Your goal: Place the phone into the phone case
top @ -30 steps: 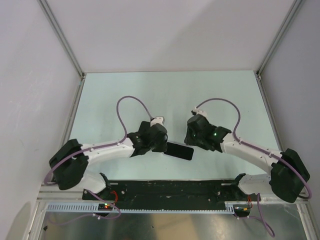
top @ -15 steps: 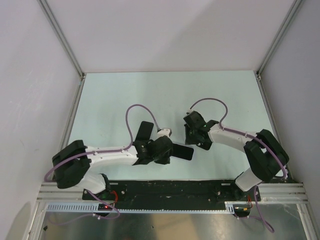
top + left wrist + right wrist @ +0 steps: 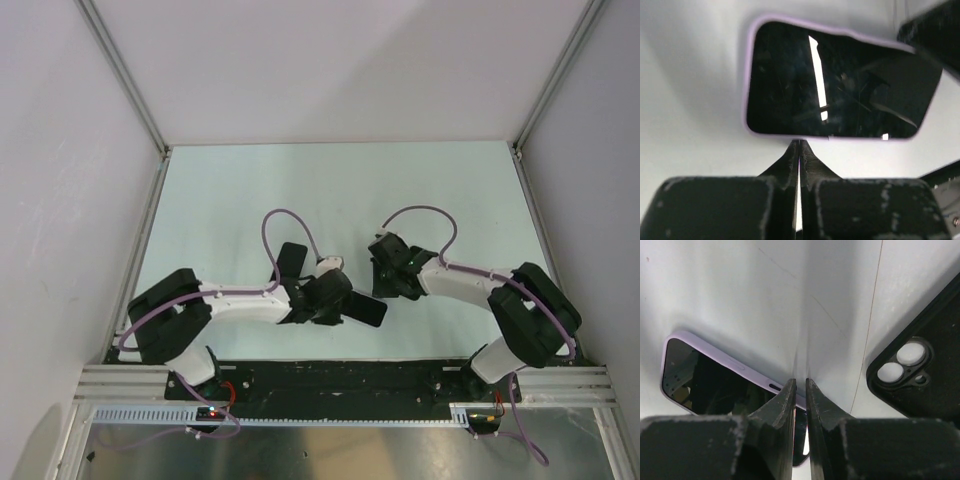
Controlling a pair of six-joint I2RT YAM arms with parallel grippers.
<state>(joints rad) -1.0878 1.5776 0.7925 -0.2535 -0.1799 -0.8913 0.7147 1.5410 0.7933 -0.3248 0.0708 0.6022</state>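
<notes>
Top-down view of a pale green table [image 3: 250, 190], two arms meeting near its front edge. Between them, flat and screen up, a dark phone [image 3: 362, 308] with a lilac rim, not yet in its case. Beside the left wrist, apart from the phone, the empty black phone case [image 3: 290, 262], its camera cut-out plain in the right wrist view. At the phone's near long edge, the left gripper [image 3: 799, 150], pressed fully together, holding nothing (touching the rim or just short of it: cannot tell). Over the buttoned side edge, the right gripper [image 3: 800, 390], a narrow slit apart, pinching nothing.

Likely step: squaring up the phone before a lift. Nudge gently, low and level, at mid-edge to avoid spinning it. Then spread the jaws across the short width, and match the camera corner to the cut-out.
</notes>
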